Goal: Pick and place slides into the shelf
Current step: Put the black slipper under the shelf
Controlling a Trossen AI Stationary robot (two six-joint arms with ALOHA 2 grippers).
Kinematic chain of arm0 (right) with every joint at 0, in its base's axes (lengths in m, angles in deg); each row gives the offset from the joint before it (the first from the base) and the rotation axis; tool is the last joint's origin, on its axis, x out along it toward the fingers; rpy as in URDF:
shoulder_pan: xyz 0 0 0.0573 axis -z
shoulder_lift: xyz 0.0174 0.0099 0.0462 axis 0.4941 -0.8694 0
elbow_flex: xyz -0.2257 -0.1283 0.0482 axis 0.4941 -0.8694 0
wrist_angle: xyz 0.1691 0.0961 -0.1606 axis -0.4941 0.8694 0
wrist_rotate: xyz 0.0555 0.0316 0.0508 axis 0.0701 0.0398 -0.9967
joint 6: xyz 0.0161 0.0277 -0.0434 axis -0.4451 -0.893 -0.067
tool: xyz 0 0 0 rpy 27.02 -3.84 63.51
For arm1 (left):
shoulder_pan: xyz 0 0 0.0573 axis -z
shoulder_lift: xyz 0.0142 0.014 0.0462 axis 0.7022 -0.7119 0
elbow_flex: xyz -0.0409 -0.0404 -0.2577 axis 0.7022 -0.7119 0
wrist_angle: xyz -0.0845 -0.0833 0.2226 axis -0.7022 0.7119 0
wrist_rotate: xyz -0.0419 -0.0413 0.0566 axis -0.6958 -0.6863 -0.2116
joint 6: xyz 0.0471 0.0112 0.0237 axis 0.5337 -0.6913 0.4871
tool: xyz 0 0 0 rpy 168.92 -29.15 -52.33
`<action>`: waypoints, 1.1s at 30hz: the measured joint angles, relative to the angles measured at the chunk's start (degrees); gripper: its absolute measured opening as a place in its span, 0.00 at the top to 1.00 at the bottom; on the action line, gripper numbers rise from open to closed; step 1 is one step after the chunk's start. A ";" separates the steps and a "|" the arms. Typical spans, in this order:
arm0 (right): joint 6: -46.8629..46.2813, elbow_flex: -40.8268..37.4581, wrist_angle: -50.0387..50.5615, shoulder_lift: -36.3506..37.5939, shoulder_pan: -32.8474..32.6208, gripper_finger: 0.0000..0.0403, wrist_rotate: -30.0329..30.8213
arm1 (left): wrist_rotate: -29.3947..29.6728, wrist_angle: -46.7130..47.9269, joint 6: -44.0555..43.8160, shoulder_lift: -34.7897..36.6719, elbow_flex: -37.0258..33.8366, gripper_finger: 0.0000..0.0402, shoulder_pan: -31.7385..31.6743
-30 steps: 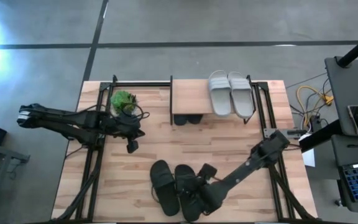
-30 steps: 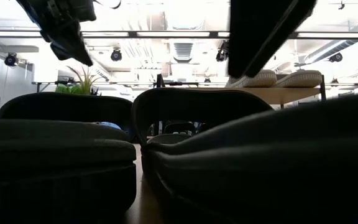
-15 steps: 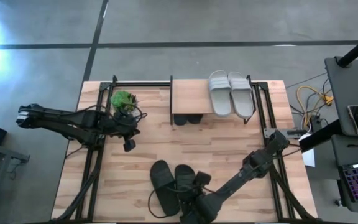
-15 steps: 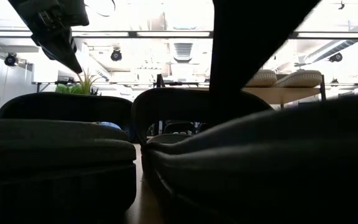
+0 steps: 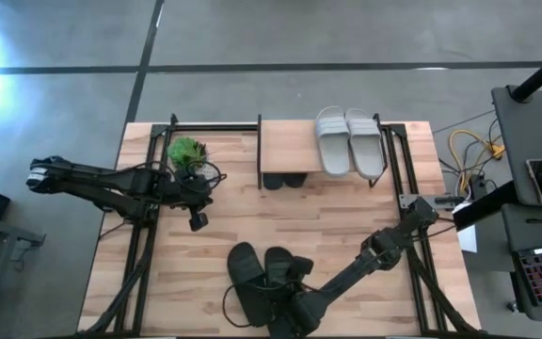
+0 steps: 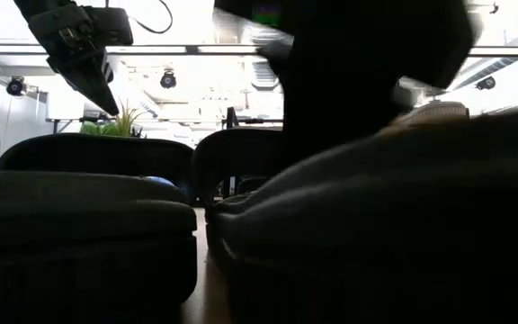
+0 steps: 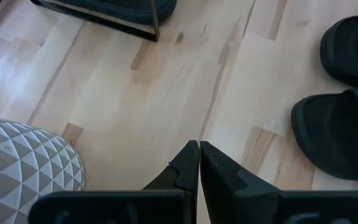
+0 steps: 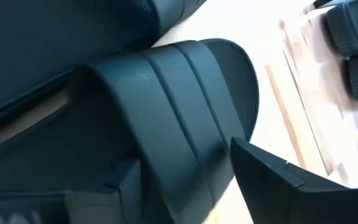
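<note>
My right gripper (image 5: 288,318) has dropped onto the black rubber slide (image 5: 285,282) at lower centre, fingers spread astride its strap, grasp imminent; left gripper (image 5: 197,222), fingers together, waits centre-left.

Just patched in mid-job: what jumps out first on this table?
The right gripper is down on the pair of black slides at the table's near edge, one finger beside a strap. Two grey slides lie on top of the shelf. The left gripper hangs shut near the plant.
</note>
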 joint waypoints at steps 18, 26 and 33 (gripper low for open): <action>-20.24 -5.71 6.84 2.74 3.75 0.97 -5.01 | -2.21 -0.25 -0.07 -0.55 -0.02 1.00 0.00; -42.29 -13.42 1.79 12.34 0.40 0.97 -15.91 | -2.26 -0.01 0.70 -0.51 0.01 1.00 0.00; -39.91 -21.22 -3.41 18.04 -4.13 0.97 -26.95 | -1.01 -2.78 5.08 -0.70 0.01 1.00 0.00</action>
